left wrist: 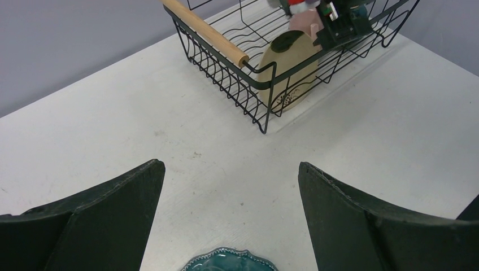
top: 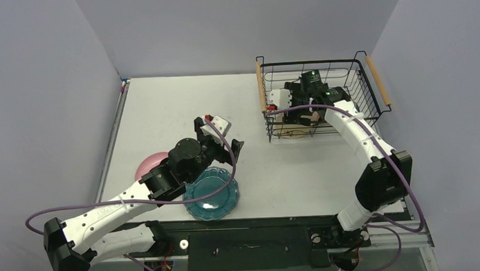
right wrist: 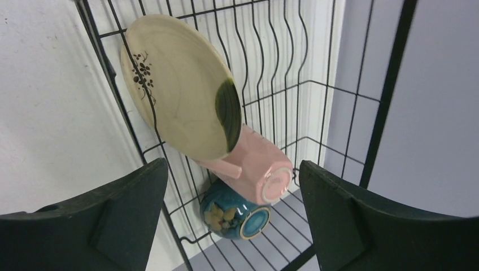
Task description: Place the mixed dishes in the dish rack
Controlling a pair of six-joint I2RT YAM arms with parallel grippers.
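The dish rack [top: 364,83] stands at the back right. Inside it a cream dish [right wrist: 175,84] leans on edge against the wire wall, with the pink cup [right wrist: 260,169] on its side to the right of it and the dark-teal bowl [right wrist: 234,217] further right. My right gripper [right wrist: 233,164] hangs open above the rack [right wrist: 339,84], jaws wide over the dishes without touching them. The teal scalloped plate [top: 212,195] lies near the front edge, and the pink plate [top: 148,165] is half hidden behind my left arm. My left gripper [top: 218,135] is open and empty over the table, just beyond the teal plate [left wrist: 229,261].
Two wooden handles [top: 260,86] run along the rack's short sides. The table [top: 163,108] is walled on the left, back and right. In the left wrist view the rack's corner [left wrist: 262,101] with the cream dish [left wrist: 288,73] stands ahead.
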